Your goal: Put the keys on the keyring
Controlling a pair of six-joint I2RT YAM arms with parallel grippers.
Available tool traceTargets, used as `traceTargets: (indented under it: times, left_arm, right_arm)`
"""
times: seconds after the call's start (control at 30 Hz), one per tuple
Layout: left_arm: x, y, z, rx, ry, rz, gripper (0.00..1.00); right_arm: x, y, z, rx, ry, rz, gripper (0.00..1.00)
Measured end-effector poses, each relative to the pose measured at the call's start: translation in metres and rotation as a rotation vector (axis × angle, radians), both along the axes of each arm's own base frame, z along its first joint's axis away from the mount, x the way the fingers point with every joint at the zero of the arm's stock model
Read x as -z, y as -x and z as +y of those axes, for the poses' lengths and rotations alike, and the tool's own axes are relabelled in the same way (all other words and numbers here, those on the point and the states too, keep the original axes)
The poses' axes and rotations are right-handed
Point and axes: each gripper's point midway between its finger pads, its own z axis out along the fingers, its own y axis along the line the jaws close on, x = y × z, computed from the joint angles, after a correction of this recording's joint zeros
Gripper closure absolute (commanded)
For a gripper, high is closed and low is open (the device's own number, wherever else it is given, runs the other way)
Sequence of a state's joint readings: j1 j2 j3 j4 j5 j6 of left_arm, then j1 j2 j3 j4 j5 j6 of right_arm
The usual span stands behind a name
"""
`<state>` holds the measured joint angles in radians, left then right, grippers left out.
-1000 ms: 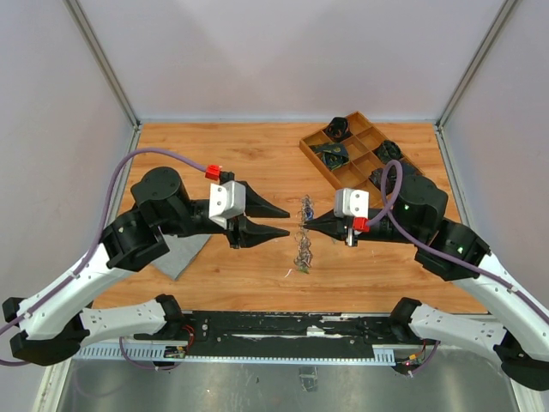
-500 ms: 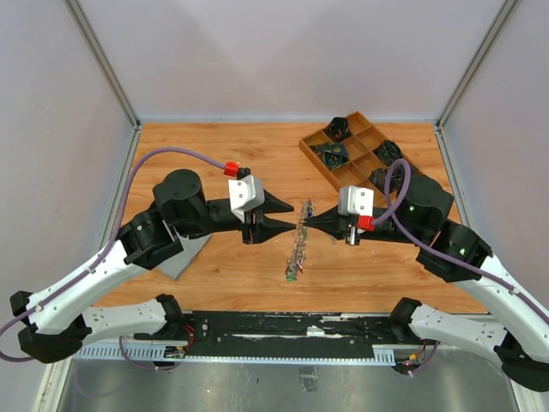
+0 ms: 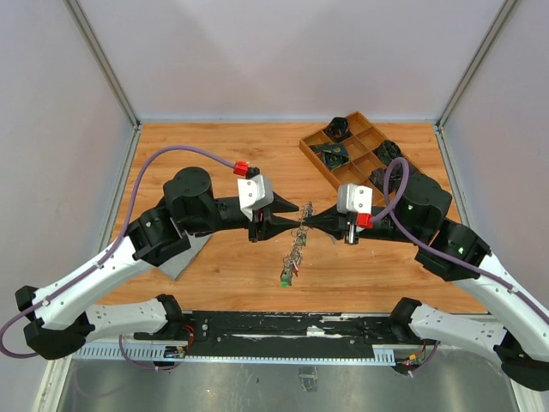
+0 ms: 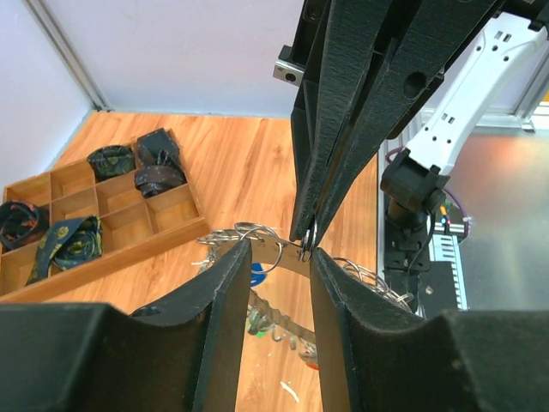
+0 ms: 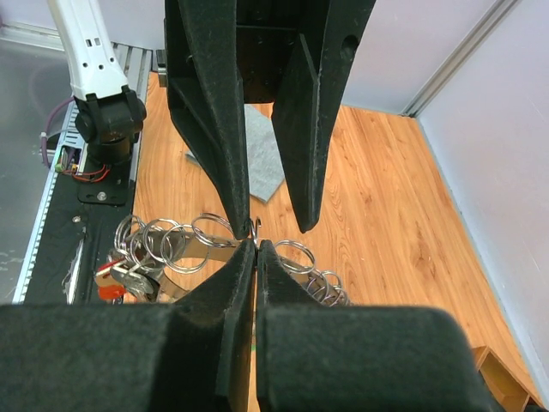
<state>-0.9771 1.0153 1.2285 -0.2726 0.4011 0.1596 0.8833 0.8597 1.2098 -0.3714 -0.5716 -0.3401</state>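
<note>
My right gripper (image 3: 310, 220) is pinched shut on the large silver metal keyring (image 3: 298, 245), which hangs from its tips with small tagged silver keys (image 3: 286, 275) dangling. My left gripper (image 3: 293, 217), half spread, straddles the ring beside those tips. I judge this is taking a second hold; next, the left should close squarely on the band.

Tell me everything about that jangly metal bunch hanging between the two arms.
The keyring is a silvery metal band strung with many small rings and keys, some with coloured tags. The right gripper, shut, pinches its top; the rest dangles toward the wooden table. The left gripper stands open, its fingers flanking the band.
</note>
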Motion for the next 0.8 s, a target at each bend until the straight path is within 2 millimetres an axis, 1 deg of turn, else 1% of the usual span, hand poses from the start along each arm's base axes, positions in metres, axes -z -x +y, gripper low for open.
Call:
traceTargets:
  times: [0.07, 0.23, 0.33, 0.57, 0.8]
  left_arm:
    - [0.002, 0.0, -0.001, 0.0, -0.008, 0.0, 0.65]
    - [0.002, -0.002, -0.001, 0.001, -0.022, -0.012, 0.82]
    - [0.003, -0.002, -0.001, 0.002, -0.033, -0.014, 0.86]
    - [0.009, -0.004, -0.002, 0.004, -0.069, -0.017, 0.89]
    - [0.013, -0.007, -0.003, -0.001, -0.108, -0.021, 0.78]
  right_arm:
    - [0.001, -0.001, 0.001, 0.001, 0.003, 0.003, 1.0]
    - [0.002, -0.005, 0.003, 0.015, 0.012, 0.009, 1.0]
    - [0.002, -0.007, 0.003, 0.023, 0.02, 0.014, 1.0]
    - [0.009, -0.01, 0.003, 0.035, 0.048, 0.033, 1.0]
    - [0.012, -0.012, 0.003, 0.044, 0.071, 0.049, 1.0]
